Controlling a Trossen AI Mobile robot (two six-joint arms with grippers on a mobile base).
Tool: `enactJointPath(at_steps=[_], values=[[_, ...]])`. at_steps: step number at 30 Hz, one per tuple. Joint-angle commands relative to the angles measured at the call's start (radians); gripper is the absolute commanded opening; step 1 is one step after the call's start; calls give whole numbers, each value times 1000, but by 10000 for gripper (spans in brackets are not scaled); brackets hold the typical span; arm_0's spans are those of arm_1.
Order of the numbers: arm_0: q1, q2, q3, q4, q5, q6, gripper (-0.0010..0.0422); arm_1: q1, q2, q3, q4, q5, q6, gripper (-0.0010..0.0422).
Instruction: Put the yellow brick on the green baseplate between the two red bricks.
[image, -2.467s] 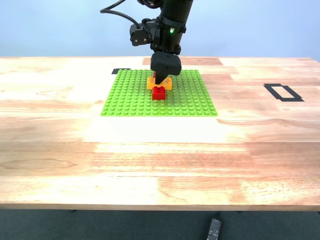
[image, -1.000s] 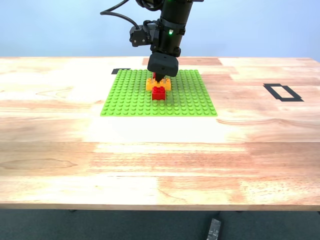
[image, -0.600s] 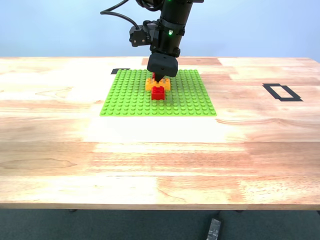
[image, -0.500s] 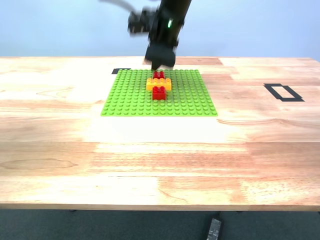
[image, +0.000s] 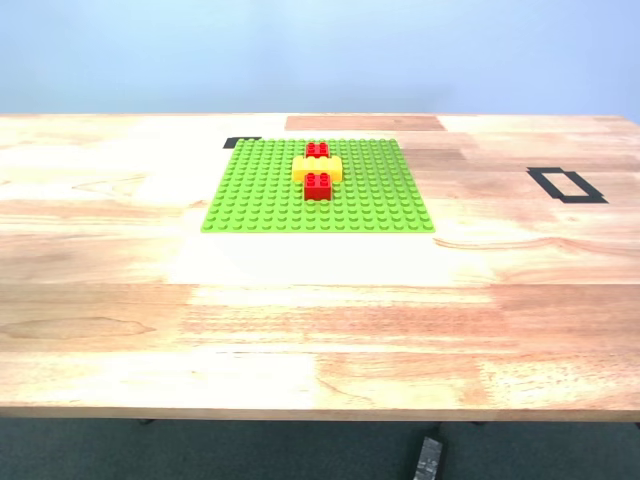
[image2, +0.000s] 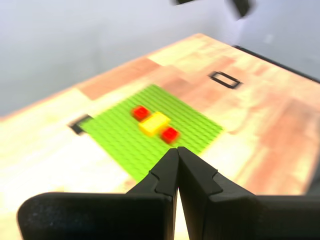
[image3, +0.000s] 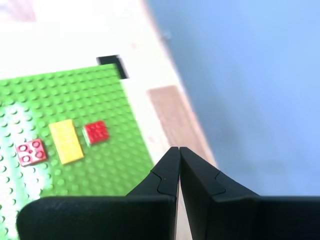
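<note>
The yellow brick (image: 317, 168) sits on the green baseplate (image: 260, 190), pressed between the two red bricks (image: 317, 150) (image: 318, 186), all three in one line. No arm shows in the exterior view. My first gripper (image2: 177, 152) is shut and empty, high above the table, with the baseplate (image2: 120, 135), yellow brick (image2: 154, 123) and red bricks (image2: 140, 111) (image2: 170, 133) blurred far beyond it. My second gripper (image3: 179, 151) is also shut and empty, well above the baseplate (image3: 75, 95), where the yellow brick (image3: 66, 141) lies between the red bricks (image3: 96, 132) (image3: 31, 152).
A black tape rectangle (image: 566, 185) marks the wooden table at the exterior view's right. A short black tape mark (image: 243, 142) lies at the baseplate's far corner, next to a darker wood patch (image: 365, 122). A dark object (image: 428, 458) lies on the floor below the table's near edge.
The arm that stood over the bricks has risen and left the exterior view. The yellow brick stays on the baseplate between the red bricks, now fully uncovered.
</note>
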Motion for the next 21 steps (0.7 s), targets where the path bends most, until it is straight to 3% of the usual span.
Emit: enactJointPath(at_steps=[1, 6, 12, 16, 21], values=[[0, -22, -2, 64, -63, -21, 0, -58, -162, -184, 118, -2, 77, 0], [0, -60, -37, 210, -154, -80, 0, -107, -473, -557, 403, 5, 285, 0], [0, -129, -222, 463, -233, -212, 0, -144, -839, -957, 713, 49, 513, 0], [0, -201, -360, 648, -237, -303, 0, -129, -1048, -1144, 801, 151, 639, 0], [0, -282, -514, 860, -284, -333, 0, -130, -1236, -1316, 864, 258, 665, 0]])
